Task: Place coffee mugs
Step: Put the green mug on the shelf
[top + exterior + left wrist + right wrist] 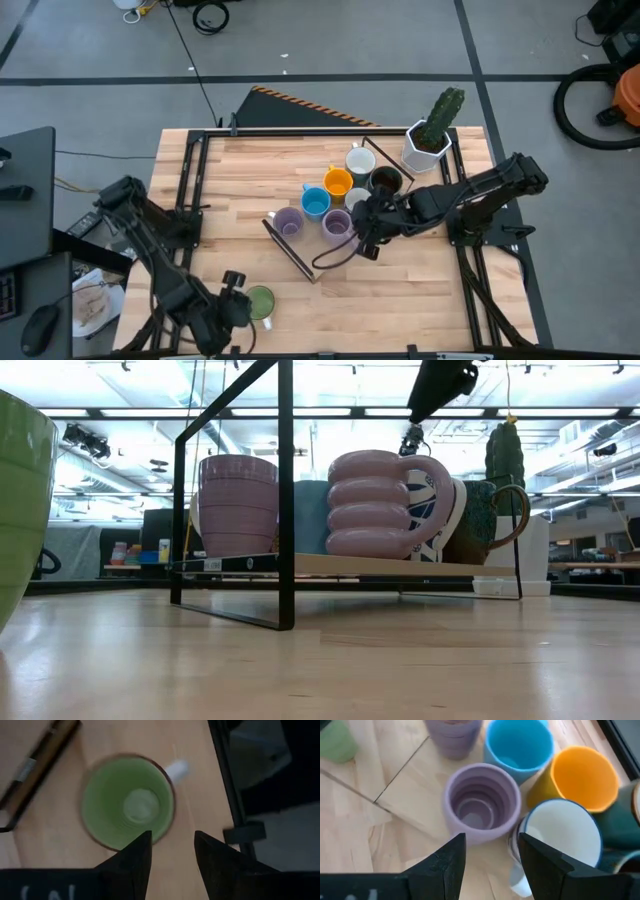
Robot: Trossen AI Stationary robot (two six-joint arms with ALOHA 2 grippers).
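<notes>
Green mug [260,302] stands upright on the table [420,285], alone near the front edge, well apart from the other mugs. Left gripper [232,308] sits just beside it, on the mug's left as seen from above. In the left wrist view the mug [127,802] lies straight ahead of the two fingers [135,857], rim facing the camera, pale handle pointing away to the far side. Fingers are apart with nothing between them; the near rim sits just beyond the tips, offset toward one finger.

Judgement: the left arm is much the nearer to the green mug, and the coming move turns on getting one finger inside the rim and one outside, or both around the body. Left arm is folded low, reaching along the front of the table.

Remaining mugs are clustered inside the black wire frame [300,262] at mid-table: lilac mug [481,807], blue mug [519,745], orange mug [585,772], white mug [562,832]. Right gripper [362,240] hangs above this cluster, arm stretched in from the right, fingers [445,862] apart and empty, lilac mug directly ahead
</notes>
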